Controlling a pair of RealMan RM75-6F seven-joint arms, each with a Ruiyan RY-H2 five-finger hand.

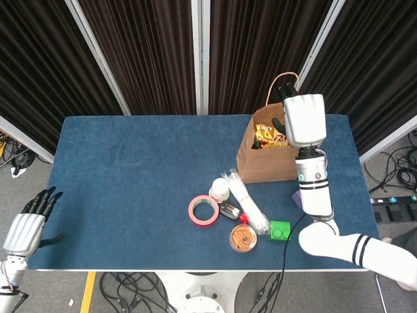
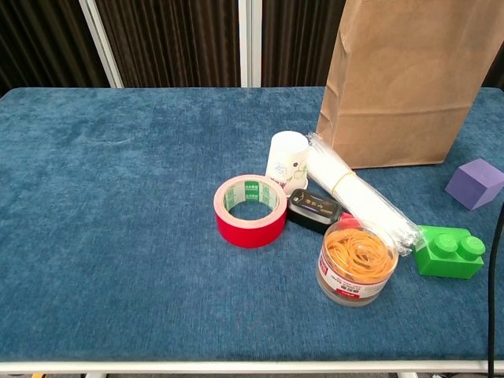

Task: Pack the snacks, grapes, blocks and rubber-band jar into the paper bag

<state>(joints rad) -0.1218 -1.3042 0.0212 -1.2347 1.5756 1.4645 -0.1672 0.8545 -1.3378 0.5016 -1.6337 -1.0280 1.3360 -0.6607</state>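
Head view shows the blue tabletop (image 1: pixel 130 169) with the paper bag (image 1: pixel 268 163) standing near its far right corner, snack packets (image 1: pixel 267 135) visible inside. The right arm (image 1: pixel 311 163) reaches over the bag's opening, and its white hand (image 1: pixel 279 92) is plainly seen with dark fingers at the bag's top by the handle; it is open. The left hand (image 1: pixel 27 225) hangs off the near left corner, fingers apart, holding nothing.

Toward the near right edge lie the rubber-band jar (image 2: pixel 355 264), the green block (image 2: pixel 450 252) just beside it, and the purple block (image 2: pixel 475 183) nearer the bag's right side. A bundle of white ties in clear wrap (image 2: pixel 358 197) runs diagonally from the bag's base to the jar. A small white cup (image 2: pixel 287 161), a red tape roll (image 2: pixel 250 210) and a small dark box (image 2: pixel 313 209) sit close together left of the bundle.
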